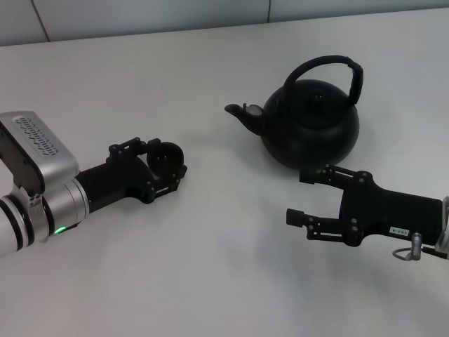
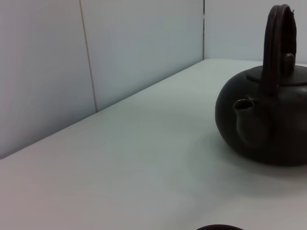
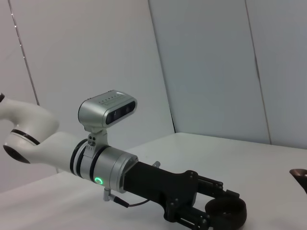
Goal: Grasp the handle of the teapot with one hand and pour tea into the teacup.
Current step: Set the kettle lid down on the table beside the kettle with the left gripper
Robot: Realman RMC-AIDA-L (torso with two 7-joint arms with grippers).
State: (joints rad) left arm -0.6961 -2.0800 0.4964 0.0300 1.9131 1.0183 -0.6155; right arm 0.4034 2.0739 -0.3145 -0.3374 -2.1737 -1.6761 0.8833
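Note:
The matte black teapot (image 1: 312,126) stands upright on the table right of centre, its spout toward my left arm and its arched handle (image 1: 330,67) raised over the lid. My right gripper (image 1: 298,196), the one with the white label, hovers open and empty just in front of the teapot, below the handle's height. My left gripper (image 1: 170,165) rests low at centre left, shut on the small black teacup (image 1: 167,154). The right wrist view shows the left gripper (image 3: 216,213) around the teacup (image 3: 235,213). The left wrist view looks at the teapot (image 2: 268,120) and the handle (image 2: 278,43).
The white table (image 1: 224,267) runs back to light wall panels (image 2: 139,48). Bare tabletop lies between the teacup and the teapot's spout (image 1: 242,112).

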